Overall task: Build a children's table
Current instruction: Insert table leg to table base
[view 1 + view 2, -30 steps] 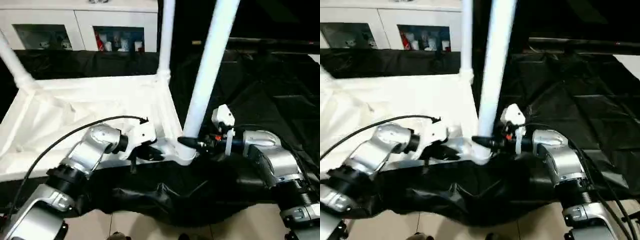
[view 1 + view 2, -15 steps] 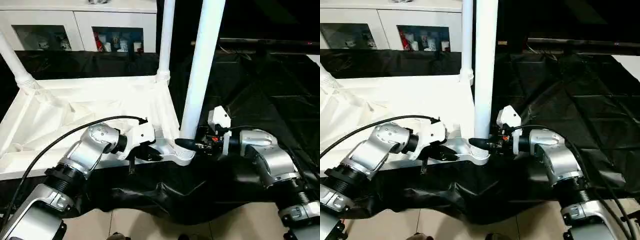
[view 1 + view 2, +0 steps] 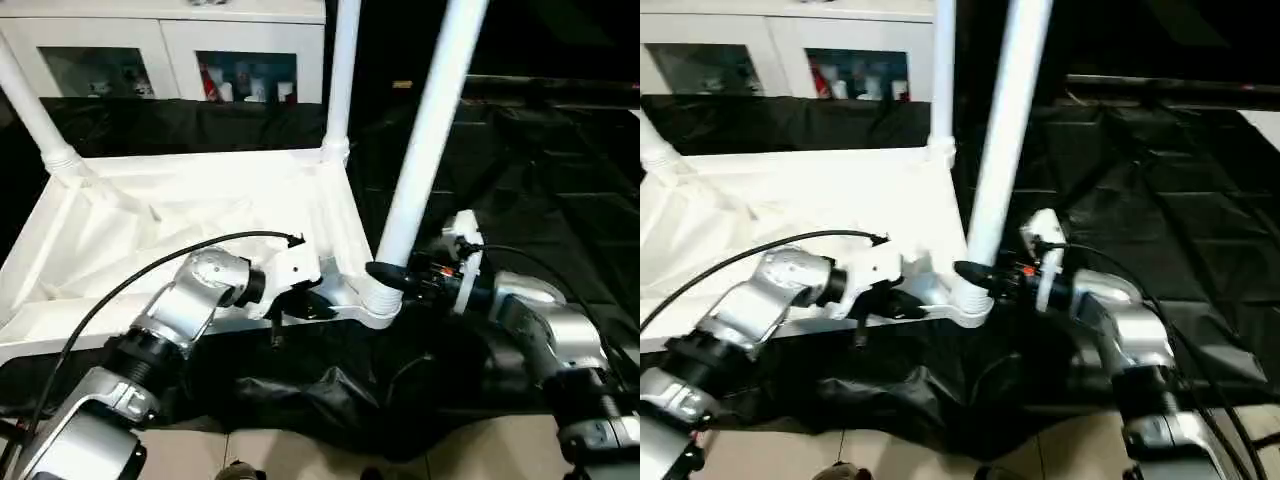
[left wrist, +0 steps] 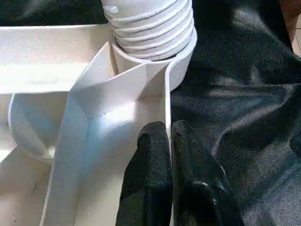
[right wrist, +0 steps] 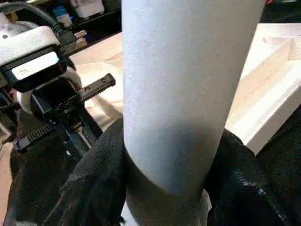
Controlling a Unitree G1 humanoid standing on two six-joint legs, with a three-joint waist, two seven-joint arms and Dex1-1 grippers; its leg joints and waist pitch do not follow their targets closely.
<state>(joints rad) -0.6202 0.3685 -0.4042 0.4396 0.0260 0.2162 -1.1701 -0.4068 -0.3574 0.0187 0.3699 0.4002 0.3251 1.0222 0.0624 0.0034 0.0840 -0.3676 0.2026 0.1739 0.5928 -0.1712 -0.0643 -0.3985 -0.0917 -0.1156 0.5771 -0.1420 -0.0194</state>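
Observation:
The children's table lies upside down; its white ribbed top [image 3: 180, 215] rests on a black sheet. Two white legs stand in the far corner sockets, one at the far left [image 3: 30, 105] and one at the back right [image 3: 343, 70]. A third leg [image 3: 430, 150] rises from the near right socket [image 3: 378, 300], leaning to the right. My right gripper [image 3: 385, 275] is shut on this leg's base, one finger [image 5: 96, 181] on each side of the tube [image 5: 183, 94]. My left gripper [image 4: 169, 129] is shut on the top's thin rim wall [image 4: 165, 94], just beside that socket [image 4: 150, 33].
White cabinets [image 3: 160, 45] with glass doors stand behind the table. The black sheet [image 3: 530, 170] spreads out to the right and hangs crumpled below the near edge. Pale floor tiles [image 3: 300, 455] show at the bottom. A black cable [image 3: 150, 268] arcs over my left forearm.
The held leg stood nearly upright half a second ago and now leans right again. Both grippers keep their holds. The camera has shifted a little.

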